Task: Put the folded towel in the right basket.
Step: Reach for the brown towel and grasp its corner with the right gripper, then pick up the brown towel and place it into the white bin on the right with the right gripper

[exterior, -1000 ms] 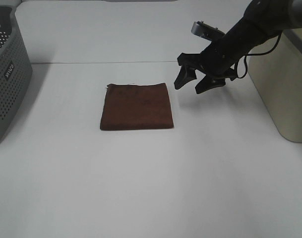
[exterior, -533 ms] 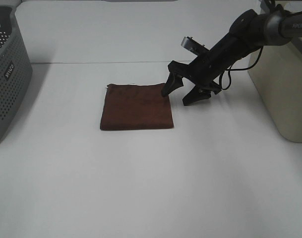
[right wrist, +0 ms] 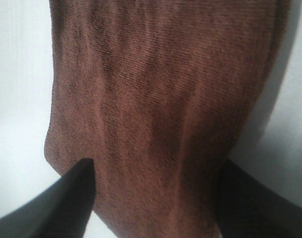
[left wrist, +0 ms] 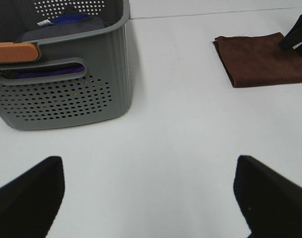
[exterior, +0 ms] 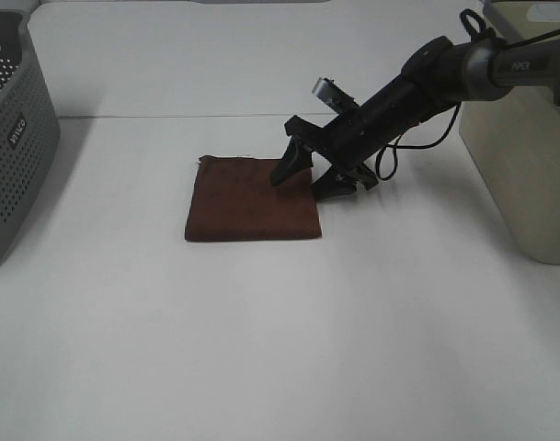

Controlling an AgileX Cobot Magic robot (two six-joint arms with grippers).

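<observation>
From above, your right gripper has come down from 2 o'clock onto the 3 o'clock edge of the folded towel, wide open and empty; the right basket waits further at 3 o'clock. In the left wrist view, the left gripper is spread wide and holds nothing. In the right wrist view, the towel lies between the spread fingers, so I think closing comes next.

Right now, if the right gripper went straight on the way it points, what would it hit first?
The brown towel. The open right gripper points down at the towel's right edge, and the wrist view shows cloth between the fingers. How far above the cloth it is remains unclear. The table lies directly beneath.
</observation>
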